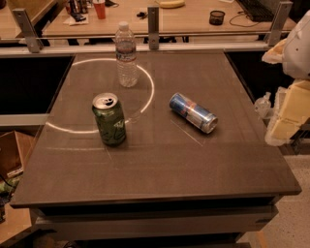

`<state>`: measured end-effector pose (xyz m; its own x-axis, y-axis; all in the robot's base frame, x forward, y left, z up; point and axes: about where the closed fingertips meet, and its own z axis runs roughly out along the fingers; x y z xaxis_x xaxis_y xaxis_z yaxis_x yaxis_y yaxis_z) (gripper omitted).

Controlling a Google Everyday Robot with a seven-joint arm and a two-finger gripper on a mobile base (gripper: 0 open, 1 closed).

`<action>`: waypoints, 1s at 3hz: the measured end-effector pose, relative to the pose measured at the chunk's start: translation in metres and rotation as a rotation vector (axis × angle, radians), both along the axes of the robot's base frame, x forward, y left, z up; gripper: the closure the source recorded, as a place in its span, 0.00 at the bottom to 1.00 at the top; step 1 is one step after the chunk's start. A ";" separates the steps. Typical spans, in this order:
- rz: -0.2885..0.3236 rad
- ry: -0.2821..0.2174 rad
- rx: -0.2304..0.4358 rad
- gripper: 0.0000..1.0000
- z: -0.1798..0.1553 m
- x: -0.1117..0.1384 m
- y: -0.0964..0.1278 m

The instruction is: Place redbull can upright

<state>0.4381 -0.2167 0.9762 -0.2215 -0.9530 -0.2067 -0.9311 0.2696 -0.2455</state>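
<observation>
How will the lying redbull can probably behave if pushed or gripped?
The redbull can lies sideways on the flat table, so a push would probably roll it. Its smooth metal may slip when gripped. Being slim, it could tip easily once upright. The gripper is in view at the right edge.

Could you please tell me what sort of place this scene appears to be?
Probably an office or lab workspace: a dark table holds the redbull can lying down, a green can and a water bottle, with desks carrying a keyboard and a red cup behind. The gripper hangs at the right edge.
</observation>
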 end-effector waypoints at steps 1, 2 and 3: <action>-0.001 -0.003 0.002 0.00 0.001 0.000 0.000; -0.024 0.012 -0.003 0.00 -0.002 0.007 0.020; -0.132 0.068 0.034 0.00 -0.020 0.024 0.038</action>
<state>0.4617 -0.1790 0.9563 -0.3590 -0.9073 -0.2190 -0.9011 0.3981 -0.1719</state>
